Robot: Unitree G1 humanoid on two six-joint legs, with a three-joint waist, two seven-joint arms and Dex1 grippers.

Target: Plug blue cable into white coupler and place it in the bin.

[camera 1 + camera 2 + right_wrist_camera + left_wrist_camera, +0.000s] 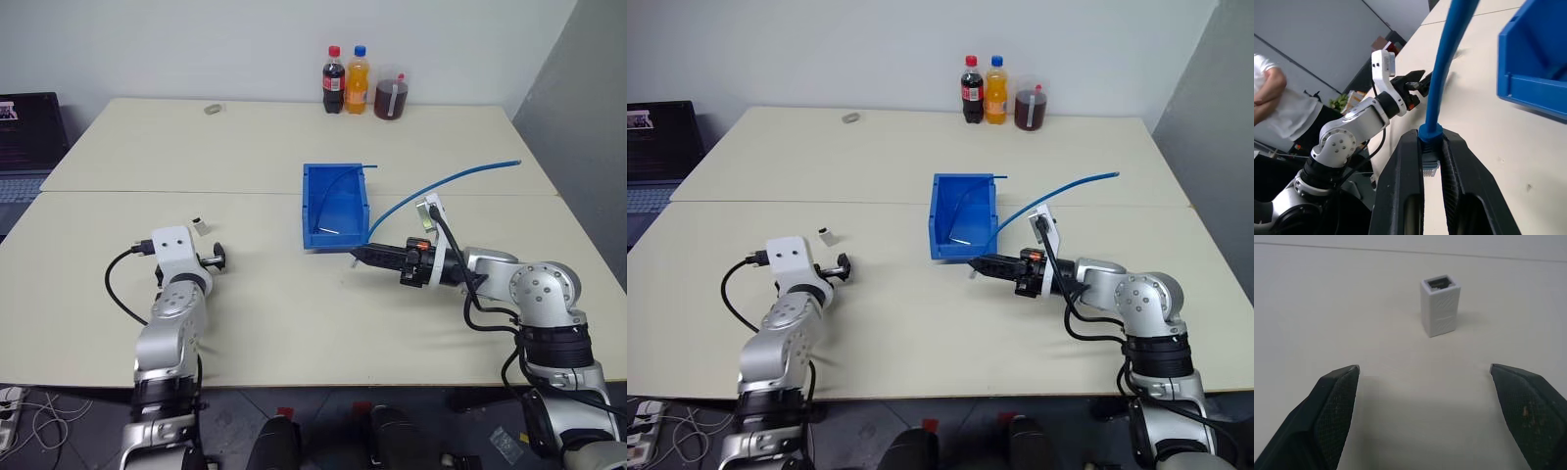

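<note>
The left pincer (1425, 396) stands wide open above the worktop (274, 323), holding nothing, its two black fingers (1332, 406) spread well apart. Just beyond it, on the left half of the worktop, the white coupler (1440, 306) stands upright with its dark opening facing up, clear of both fingers.

The right pincer (364, 254) is clamped on the blue cable (1444, 73) right behind its clear plug (1430, 168), which sits between the fingers. This pincer points to the left, hovering just in front of the near edge of the bin (335, 235). From the grip the cable arcs up and away to the far right across the worktop. The bin sits near the middle of the worktop with a thin length of blue cable lying inside it.

At the far edge stand two bottles (345, 80) and a jug of dark drink (391, 96); a small grey ring (211, 109) lies far left.
</note>
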